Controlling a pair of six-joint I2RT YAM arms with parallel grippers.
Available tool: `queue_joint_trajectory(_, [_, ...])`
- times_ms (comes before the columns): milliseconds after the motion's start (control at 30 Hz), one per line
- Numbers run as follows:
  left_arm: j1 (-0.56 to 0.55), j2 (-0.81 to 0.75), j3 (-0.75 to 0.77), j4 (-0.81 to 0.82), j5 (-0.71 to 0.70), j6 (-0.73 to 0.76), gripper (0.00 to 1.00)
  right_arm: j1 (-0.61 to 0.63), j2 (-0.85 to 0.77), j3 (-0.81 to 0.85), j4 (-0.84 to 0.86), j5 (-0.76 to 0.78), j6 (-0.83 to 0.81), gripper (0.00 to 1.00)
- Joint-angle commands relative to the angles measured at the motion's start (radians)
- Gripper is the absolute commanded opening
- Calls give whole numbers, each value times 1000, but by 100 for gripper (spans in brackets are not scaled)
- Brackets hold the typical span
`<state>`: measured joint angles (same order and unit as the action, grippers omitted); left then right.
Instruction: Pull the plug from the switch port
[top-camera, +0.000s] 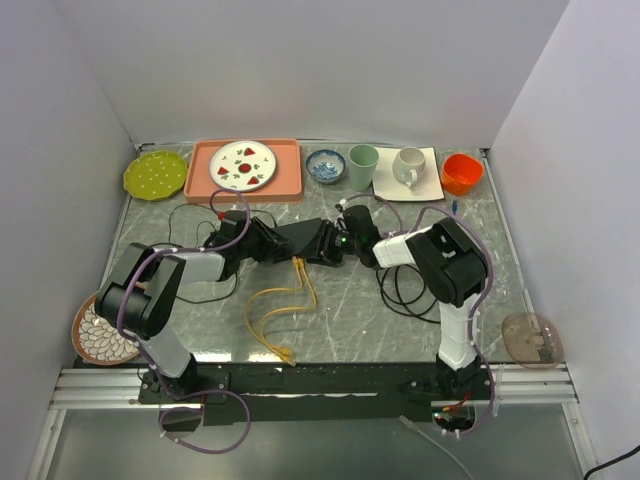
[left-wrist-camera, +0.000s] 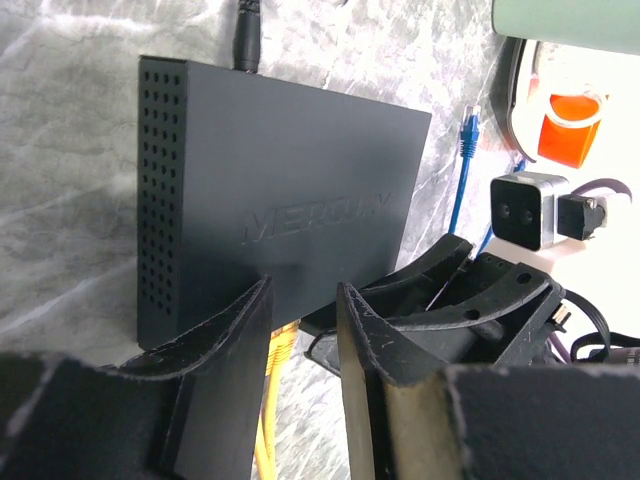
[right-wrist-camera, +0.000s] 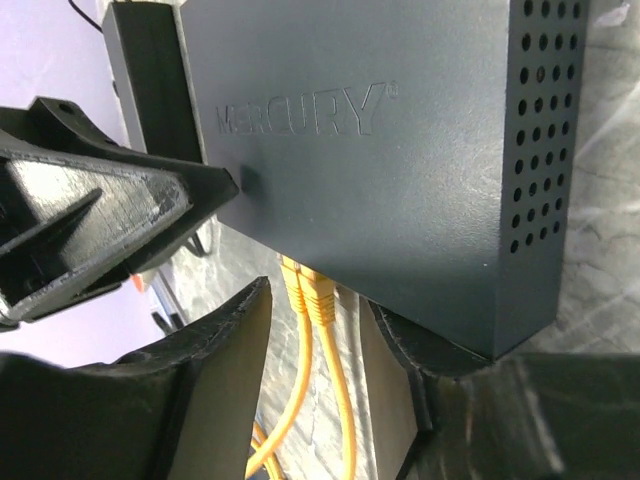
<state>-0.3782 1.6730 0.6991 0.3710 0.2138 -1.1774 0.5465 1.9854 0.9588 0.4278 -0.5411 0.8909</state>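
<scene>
Right hand (right-wrist-camera: 316, 297) has its fingers apart, straddling 2 yellow plugs (right-wrist-camera: 310, 285) seated in the switch (right-wrist-camera: 400, 170), which lies mid-way across the counter (top-camera: 350, 320). Closing could pinch both plugs, or the pull could drag the whole switch along. Left hand (left-wrist-camera: 305, 290) tips touch its top; clamped or not, I cannot tell. Loose yellow cables (top-camera: 275, 310) trail nearby.

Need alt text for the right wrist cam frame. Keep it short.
A black switch embossed MERCURY fills the frame, with two yellow plugs seated in its lower edge, in the gap between the fingers of the open right hand. The left hand comes in from the left, one fingertip against the switch's face. Marbled tabletop shows behind.
</scene>
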Motion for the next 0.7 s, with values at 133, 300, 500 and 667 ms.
queue_joint_trajectory(133, [1,-13,-21,29,10,-15,38,7,42,-18,150,-13,95,45])
queue_joint_trajectory(300, [1,-13,-12,19,9,-10,38,7,49,-25,175,-2,126,41])
queue_joint_trajectory(500, [1,-2,-9,23,7,-10,38,12,59,-28,192,4,148,34])
queue_joint_trajectory(667, [1,1,-10,26,12,-10,38,20,76,-23,192,7,161,29])
